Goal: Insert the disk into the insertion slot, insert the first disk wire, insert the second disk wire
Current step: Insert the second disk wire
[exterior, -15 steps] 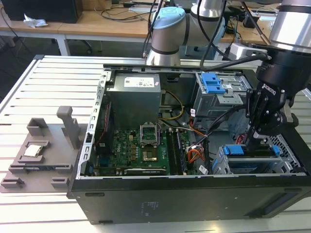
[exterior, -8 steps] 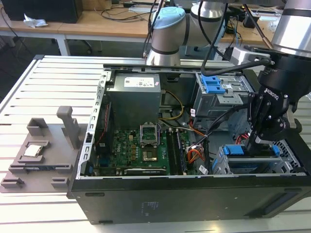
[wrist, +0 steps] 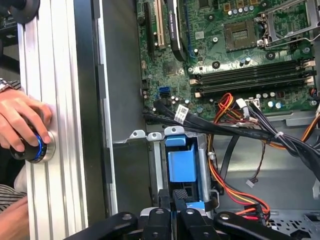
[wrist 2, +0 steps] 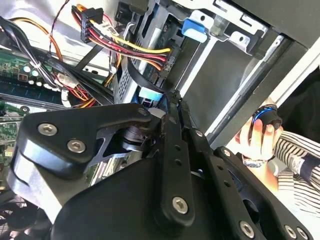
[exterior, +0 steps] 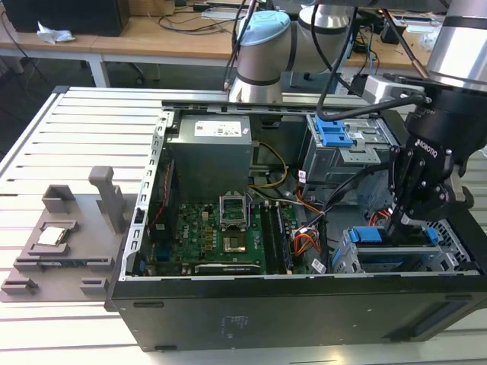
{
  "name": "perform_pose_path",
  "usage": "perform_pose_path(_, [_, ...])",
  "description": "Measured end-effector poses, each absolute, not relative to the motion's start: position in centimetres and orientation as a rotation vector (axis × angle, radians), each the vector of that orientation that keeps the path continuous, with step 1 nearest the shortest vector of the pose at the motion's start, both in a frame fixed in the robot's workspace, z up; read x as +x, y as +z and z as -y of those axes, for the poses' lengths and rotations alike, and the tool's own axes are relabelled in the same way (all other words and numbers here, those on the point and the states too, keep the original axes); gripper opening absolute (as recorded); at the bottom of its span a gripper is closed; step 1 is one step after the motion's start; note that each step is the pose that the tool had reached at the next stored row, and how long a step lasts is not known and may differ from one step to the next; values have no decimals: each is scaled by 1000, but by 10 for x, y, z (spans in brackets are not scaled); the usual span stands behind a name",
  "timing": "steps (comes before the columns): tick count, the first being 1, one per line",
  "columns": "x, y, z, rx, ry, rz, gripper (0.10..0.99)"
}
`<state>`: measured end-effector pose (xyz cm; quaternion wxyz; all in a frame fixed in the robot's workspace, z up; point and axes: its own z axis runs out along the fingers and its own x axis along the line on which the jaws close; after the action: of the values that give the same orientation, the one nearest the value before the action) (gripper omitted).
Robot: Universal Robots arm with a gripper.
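Slatted aluminium table (exterior: pixel 46 144) carried the open PC case (exterior: pixel 289 304); at the exterior view's lower right the gripper (exterior: pixel 397 222) sat over the disk (exterior: pixel 396 255), blue carrier seated in the insertion slot (exterior: pixel 342 258), jaws pinched near-shut at the carrier's edge, so I'd judge a straight, square push best. First wrist view added a person's hand (wrist: pixel 22 122) on a blue-ringed knob (wrist: pixel 35 147) at frame left; second wrist view added the loose connector (wrist 2: pixel 92 22) at its top.

The tool (wrist: pixel 176 212) has its black fingers shut at the edge of the blue disk carrier (wrist: pixel 181 162), which sits in the silver insertion slot (wrist: pixel 150 150). Motherboard (wrist: pixel 235 50) beyond, red and orange wires (wrist: pixel 225 180) beside it. A hand (wrist: pixel 22 122) rests on a blue-ringed knob (wrist: pixel 36 149).
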<state>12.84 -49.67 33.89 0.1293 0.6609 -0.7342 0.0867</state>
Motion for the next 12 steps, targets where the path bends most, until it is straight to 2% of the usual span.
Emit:
perform_pose_path(2, [128,339,495,1931,236,2142,145])
perform_pose_path(5, [128,339,495,1985,129,2193,145])
perform_pose_path(12, [128,339,510,2062,-39,2265,145])
